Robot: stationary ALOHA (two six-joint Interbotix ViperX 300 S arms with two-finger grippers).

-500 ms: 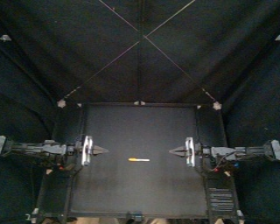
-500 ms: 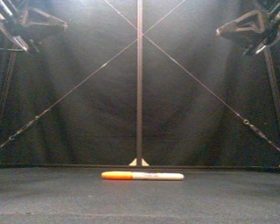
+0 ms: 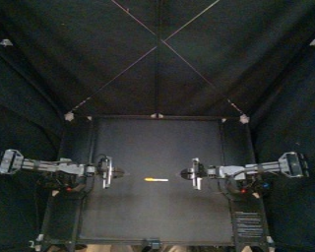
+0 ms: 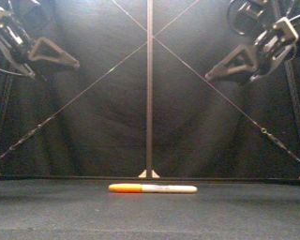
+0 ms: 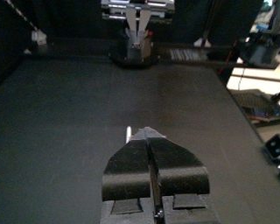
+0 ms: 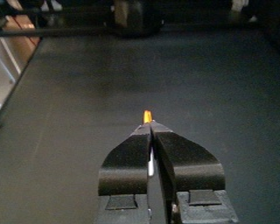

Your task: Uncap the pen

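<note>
Left claw [image 3: 117, 174] and right claw [image 3: 183, 174] have lowered, closed, flanking pen [image 3: 155, 180].

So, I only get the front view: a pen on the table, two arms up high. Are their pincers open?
Observer: No. The wrist views show the left pincer and the right pincer both shut, holding nothing.
Visitor: Are they close to the pen?
Observer: From above, the pen lies between them, touching neither.
Visitor: Is it near the front edge?
Observer: No; from above it lies about midway between front and back of the table.
</note>
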